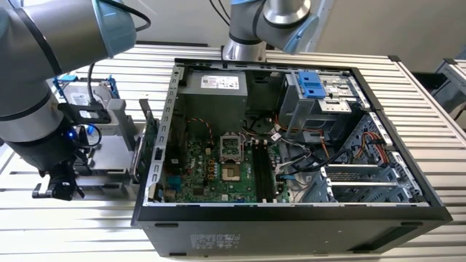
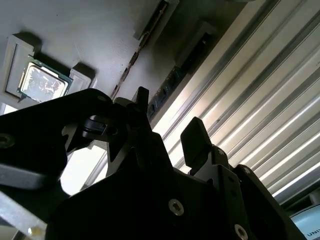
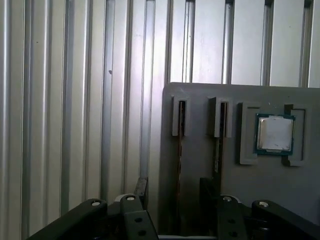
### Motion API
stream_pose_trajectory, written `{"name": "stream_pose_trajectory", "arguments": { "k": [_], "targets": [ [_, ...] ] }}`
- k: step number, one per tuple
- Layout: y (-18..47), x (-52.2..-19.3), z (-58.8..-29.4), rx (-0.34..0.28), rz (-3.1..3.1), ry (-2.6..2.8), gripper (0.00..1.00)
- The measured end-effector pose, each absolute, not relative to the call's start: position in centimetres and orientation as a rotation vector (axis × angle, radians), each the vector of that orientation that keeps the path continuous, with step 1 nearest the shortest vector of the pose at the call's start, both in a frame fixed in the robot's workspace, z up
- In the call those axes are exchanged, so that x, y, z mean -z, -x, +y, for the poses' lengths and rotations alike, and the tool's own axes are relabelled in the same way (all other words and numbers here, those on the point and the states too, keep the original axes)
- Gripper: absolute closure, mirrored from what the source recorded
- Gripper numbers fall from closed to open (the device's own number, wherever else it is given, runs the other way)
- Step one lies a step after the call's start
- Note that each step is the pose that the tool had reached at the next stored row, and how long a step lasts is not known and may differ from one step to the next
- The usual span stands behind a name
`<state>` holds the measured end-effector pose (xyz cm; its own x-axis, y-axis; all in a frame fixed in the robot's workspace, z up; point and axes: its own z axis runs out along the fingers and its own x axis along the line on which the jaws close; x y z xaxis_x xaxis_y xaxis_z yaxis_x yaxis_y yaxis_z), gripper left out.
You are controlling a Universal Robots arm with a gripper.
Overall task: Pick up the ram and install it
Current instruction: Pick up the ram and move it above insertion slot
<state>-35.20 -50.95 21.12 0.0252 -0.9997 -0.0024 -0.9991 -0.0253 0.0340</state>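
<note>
In the exterior view the grey, round-jointed arm reaches down at the exterior view's left, and its black gripper [image 1: 57,188] hangs low over the ribbed aluminium table [image 1: 73,234], just beside a matte grey holder block [image 1: 109,155]. A silver hard drive [image 1: 82,95] in a blue frame stands on that block, with a large green card [image 1: 149,144] on edge next to it. To the exterior view's right lies an open black computer case [image 1: 291,218], its green board [image 1: 211,164] facing up among loose cables. In the second wrist view the gripper [image 2: 168,117] shows two blocky black fingers [image 2: 194,135] spread apart. The ram [image 2: 170,82], seen edge-on as a thin dark strip, runs along a slot in the holder block [image 2: 100,45] and points into the gap between them. A square chip [image 2: 42,82] with a dull metal lid sits in a recess farther off, and the bright table slats [image 2: 260,115] lie on the other side. In the first wrist view the gripper [image 3: 175,189] again has its fingers [image 3: 141,187] wide, one on either side of the ram [image 3: 179,155], not pinching it. The ram stands upright in the slot farther from the chip [image 3: 274,134]. A second stick [image 3: 218,145] fills the neighbouring slot in the smooth holder block [image 3: 200,95], against the grooved table [image 3: 60,100].
</note>
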Motion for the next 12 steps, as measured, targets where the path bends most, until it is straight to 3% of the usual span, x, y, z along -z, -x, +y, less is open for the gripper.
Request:
{"name": "stream_pose_trajectory", "arguments": {
  "k": [12],
  "targets": [
    [35.2, -19.9, -50.5, 0.040, -2.177, -2.233, 0.00]
  ]
}}
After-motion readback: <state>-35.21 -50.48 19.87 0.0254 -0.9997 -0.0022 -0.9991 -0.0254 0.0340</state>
